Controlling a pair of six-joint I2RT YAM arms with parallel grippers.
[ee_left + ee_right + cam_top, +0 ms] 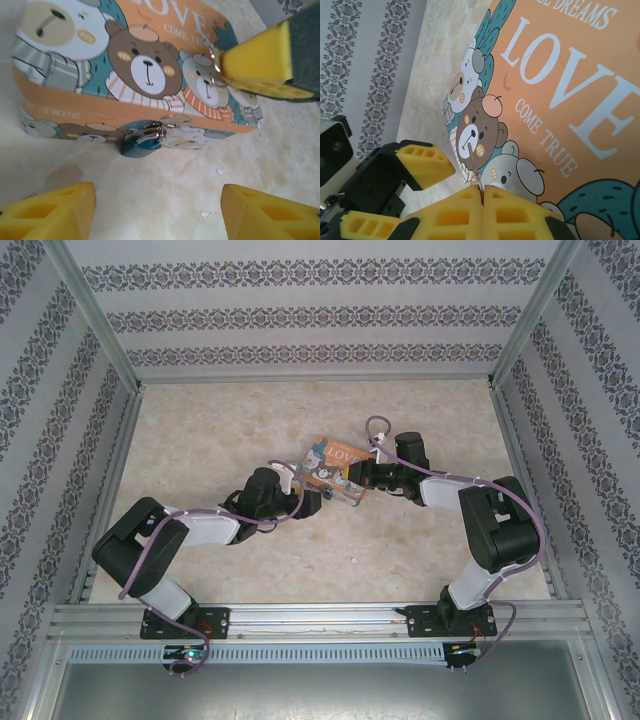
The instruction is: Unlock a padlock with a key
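Note:
The padlock, teal-bodied with a silver shackle, hangs at the front wall of the orange bear-printed "LOVE" tin box, low against the table. My left gripper stands open a short way in front of it, with nothing between its yellow fingers. My right gripper is shut on the key, a thin metal sliver sticking out over the box lid. From the left wrist view, the right gripper's yellow finger hovers over the lid's right end, above and right of the padlock.
The box lies in the middle of the beige marbled table, with the grippers reaching in from its left and right. Patterned walls and metal rails enclose the table. Small white flecks mark the surface by the left gripper.

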